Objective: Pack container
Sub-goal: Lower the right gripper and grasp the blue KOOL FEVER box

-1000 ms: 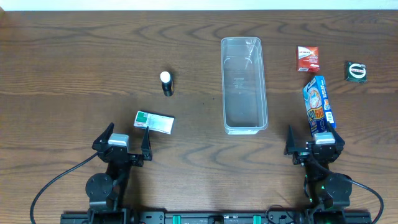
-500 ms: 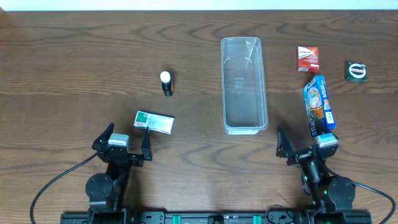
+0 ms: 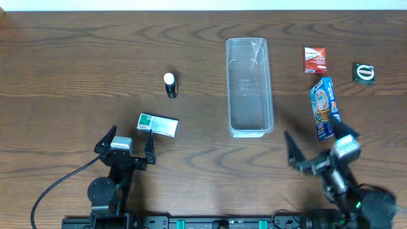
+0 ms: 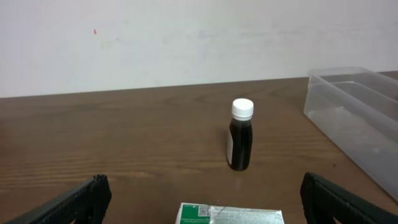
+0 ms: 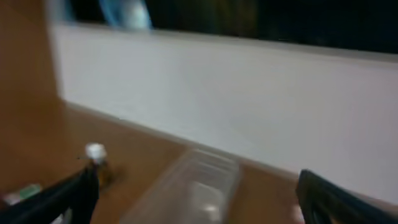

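The clear plastic container (image 3: 249,86) lies empty in the middle of the table, long side running away from me; it also shows in the left wrist view (image 4: 357,106) and blurred in the right wrist view (image 5: 193,186). My left gripper (image 3: 129,147) is open and empty, just in front of a green and white packet (image 3: 158,124). My right gripper (image 3: 318,147) is open and empty, raised and turned left, near the lower end of a blue box (image 3: 325,108). A small dark bottle with a white cap (image 3: 170,84) stands left of the container.
A red and white packet (image 3: 315,60) and a dark green square box lie at the far right. The bottle (image 4: 241,134) and green packet (image 4: 230,214) show in the left wrist view. A white wall runs behind the table.
My right arm has lifted and swung, its gripper turning left and toward the front; its wrist view is motion-blurred. The left arm and all objects have not moved.
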